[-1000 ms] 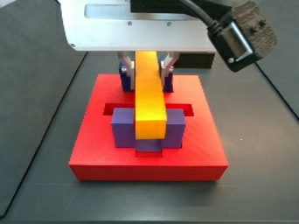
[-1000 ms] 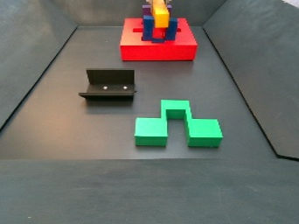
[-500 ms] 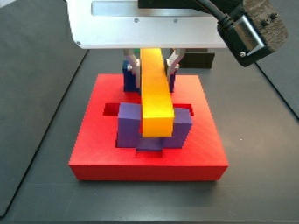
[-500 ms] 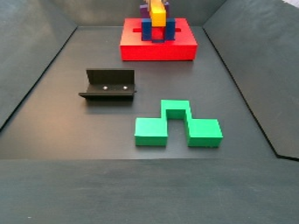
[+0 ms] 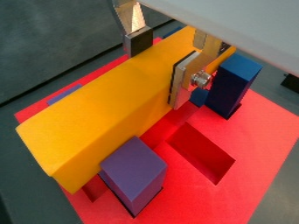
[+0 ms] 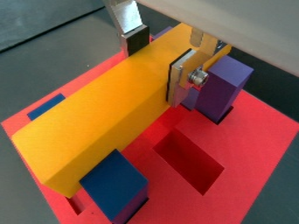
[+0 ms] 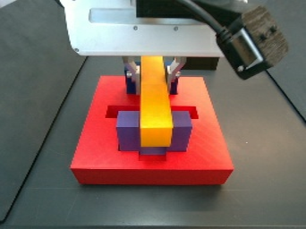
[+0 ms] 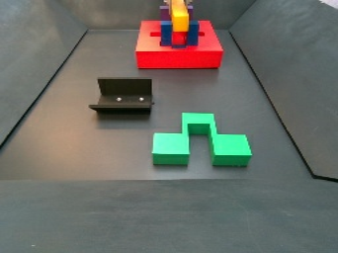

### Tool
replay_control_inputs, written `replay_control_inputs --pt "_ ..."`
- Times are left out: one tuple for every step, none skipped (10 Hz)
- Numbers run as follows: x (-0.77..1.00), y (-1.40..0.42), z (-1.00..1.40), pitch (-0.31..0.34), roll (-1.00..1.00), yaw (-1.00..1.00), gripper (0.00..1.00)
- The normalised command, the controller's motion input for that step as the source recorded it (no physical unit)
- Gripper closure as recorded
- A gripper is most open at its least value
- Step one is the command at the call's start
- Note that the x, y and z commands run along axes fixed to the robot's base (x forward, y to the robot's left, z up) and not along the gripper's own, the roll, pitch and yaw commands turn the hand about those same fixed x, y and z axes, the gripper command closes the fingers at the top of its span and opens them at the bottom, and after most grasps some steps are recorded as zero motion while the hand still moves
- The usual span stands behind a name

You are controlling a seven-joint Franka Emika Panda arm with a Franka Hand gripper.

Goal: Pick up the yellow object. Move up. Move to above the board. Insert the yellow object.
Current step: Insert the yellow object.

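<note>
Two loose items nearest in a side view: green block [image 8: 199, 140] at 6 o'clock, fixture [image 8: 122, 97] at 9. Far, 12 o'clock: board [image 8: 179, 54]. Gripper [image 5: 165, 58] w/ fingers [image 5: 184, 80] clamped on yellow object [image 7: 156, 100], held lengthwise btw posts [image 7: 178, 131], apparently to seat it.

Gripper [image 5: 163, 54] body cut off by frame edge in both wrist views. Yellow object [image 7: 155, 100] hides board [image 7: 96, 152] centre slot; its far end is tucked under the gripper body. Posts small but separate in a side view.
</note>
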Motion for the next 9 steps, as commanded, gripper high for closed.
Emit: replay_control_inputs --pt "0.01 0.00 -0.22 0.000 0.17 -0.05 1.00" --pt "0.16 0.00 -0.16 0.006 0.17 -0.03 1.00" --pt "0.17 0.00 -0.19 0.004 0.14 -0.01 1.00" --pt "0.14 0.00 -0.22 0.000 0.13 0.00 1.00" --pt "0.12 0.00 -0.24 0.000 0.13 0.00 1.00" --pt "0.11 0.00 -0.23 0.000 0.13 0.00 1.00" --pt "0.09 0.00 -0.24 0.000 0.13 0.00 1.00" --pt "0.07 0.00 -0.24 0.000 0.14 0.00 1.00" --pt "0.04 0.00 -0.29 0.000 0.16 0.00 1.00"
